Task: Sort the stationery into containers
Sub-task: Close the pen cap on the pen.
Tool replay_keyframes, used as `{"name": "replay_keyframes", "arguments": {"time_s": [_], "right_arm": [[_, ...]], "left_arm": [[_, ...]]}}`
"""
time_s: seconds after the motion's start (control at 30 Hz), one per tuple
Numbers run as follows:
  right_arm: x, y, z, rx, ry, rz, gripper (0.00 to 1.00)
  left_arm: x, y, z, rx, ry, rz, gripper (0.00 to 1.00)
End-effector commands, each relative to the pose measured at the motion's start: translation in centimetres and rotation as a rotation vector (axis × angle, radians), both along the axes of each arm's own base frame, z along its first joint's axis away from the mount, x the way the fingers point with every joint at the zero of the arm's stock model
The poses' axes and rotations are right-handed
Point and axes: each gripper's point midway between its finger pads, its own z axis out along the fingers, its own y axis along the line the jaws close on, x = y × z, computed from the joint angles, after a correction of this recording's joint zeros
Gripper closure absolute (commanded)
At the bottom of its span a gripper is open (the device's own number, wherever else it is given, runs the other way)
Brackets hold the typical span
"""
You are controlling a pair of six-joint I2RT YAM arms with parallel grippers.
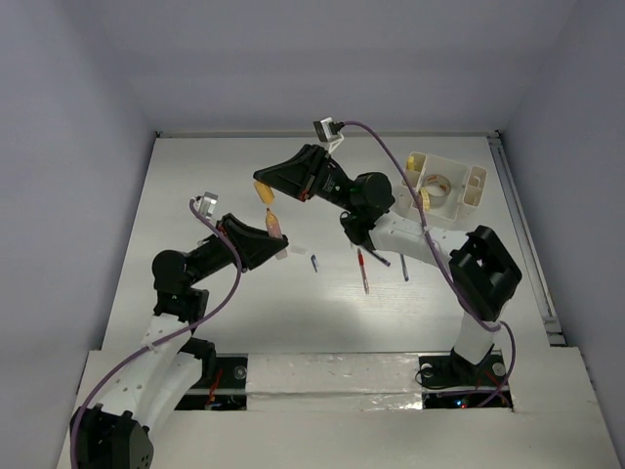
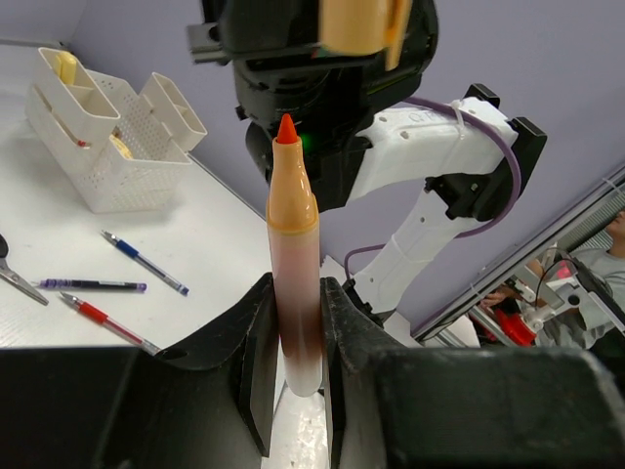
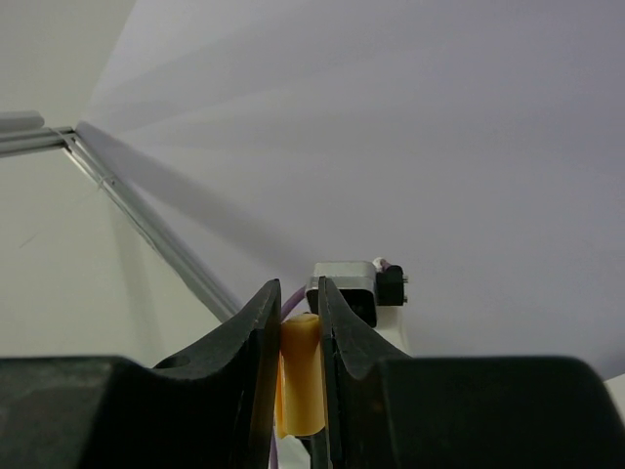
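My left gripper is shut on the lower barrel of an orange marker, which stands upright with its red tip bare. In the top view the left gripper holds the marker above the left middle of the table. Just above the tip, my right gripper is shut on a yellow-orange cap, also seen as the cap right over the marker tip. The cream-white organizer stands at the back right, with a tape roll in one compartment.
On the table lie a red pen, a blue pen and a dark pen. The left wrist view shows the blue pen, a purple-black pen, the red pen and scissors in front of the organizer.
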Motion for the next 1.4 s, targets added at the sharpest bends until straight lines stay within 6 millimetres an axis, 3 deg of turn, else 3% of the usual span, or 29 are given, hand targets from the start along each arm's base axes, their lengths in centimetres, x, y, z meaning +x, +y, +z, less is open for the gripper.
{"name": "replay_keyframes", "arguments": {"time_s": [0.0,0.83,1.37], "right_arm": [[-0.8,-0.2,1.8,0.072,-0.046,0.018,1.0],[-1.3,0.2,0.8,0.061,-0.04,0.049,1.0],[-2.1,-0.7,1.2,0.086,-0.052,0.054,1.0]], "left_arm": [[-1.3,-0.1,3.4,-0.017,-0.152,-0.024,1.0],[-0.6,0.0,3.7,-0.005,-0.167,0.009,1.0],[-0.1,0.1,4.0,0.006,-0.173,0.035,1.0]]}}
